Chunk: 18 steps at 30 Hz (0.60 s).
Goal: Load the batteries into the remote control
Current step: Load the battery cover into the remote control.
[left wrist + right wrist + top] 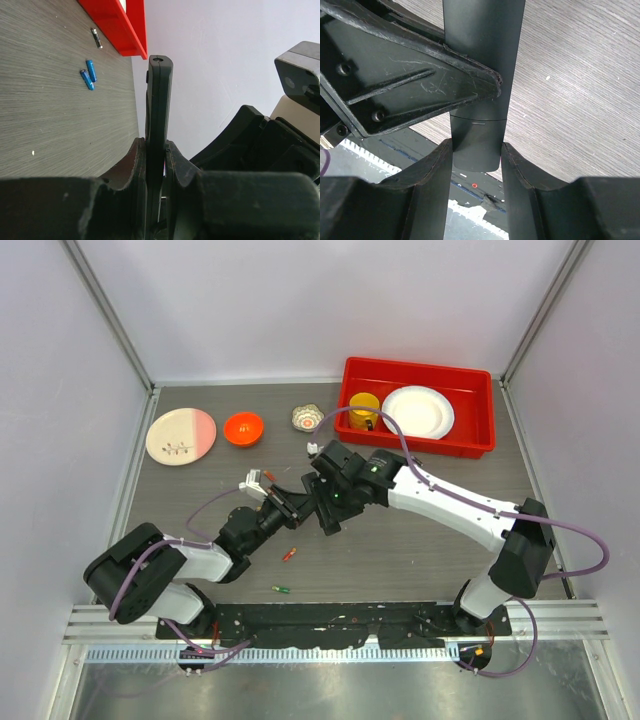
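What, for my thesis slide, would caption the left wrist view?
Left pincer shut on the edge-on remote control; two blue batteries lie near the red tray.

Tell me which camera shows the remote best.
The right wrist view: the remote fills the middle with its flat face toward the camera, a seam line visible. The left wrist view shows it only edge-on, clamped in the left gripper. In the top external view it is mostly hidden where the two arms meet.

Pale lavender walls (300, 300) enclose a grey wood-grain table (420, 560).
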Tool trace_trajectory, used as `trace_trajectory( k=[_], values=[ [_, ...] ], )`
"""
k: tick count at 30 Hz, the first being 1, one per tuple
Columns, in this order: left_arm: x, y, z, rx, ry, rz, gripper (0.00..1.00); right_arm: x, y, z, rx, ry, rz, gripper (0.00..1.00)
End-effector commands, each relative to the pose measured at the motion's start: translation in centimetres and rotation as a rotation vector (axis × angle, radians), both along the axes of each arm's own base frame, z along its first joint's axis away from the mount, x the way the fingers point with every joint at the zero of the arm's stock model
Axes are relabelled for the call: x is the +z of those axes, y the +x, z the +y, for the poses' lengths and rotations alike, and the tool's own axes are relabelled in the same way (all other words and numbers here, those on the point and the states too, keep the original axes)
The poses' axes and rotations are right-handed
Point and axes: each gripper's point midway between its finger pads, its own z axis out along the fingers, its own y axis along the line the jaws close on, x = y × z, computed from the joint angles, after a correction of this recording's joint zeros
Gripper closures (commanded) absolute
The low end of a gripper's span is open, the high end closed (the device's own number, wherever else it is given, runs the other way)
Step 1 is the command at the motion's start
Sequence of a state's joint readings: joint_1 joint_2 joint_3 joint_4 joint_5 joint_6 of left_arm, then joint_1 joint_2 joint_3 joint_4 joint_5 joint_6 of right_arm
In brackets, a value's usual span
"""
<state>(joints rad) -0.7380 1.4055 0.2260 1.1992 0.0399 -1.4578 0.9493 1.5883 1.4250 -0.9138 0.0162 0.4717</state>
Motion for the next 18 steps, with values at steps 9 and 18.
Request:
trace_trajectory(
  k=[9,18],
  values=[
    [7.7,-2.4,-1.4,-0.105,-0.164,-0.228,1.0,2.9,1.3,1.9,0.042,0.179,-0.071,0.59],
    [5.0,-0.5,-1.2,-0.044,-0.038,-0.175,1.0,9.4,-0.3,1.1,0.078,0.334,-0.144,0.29]
  ],
)
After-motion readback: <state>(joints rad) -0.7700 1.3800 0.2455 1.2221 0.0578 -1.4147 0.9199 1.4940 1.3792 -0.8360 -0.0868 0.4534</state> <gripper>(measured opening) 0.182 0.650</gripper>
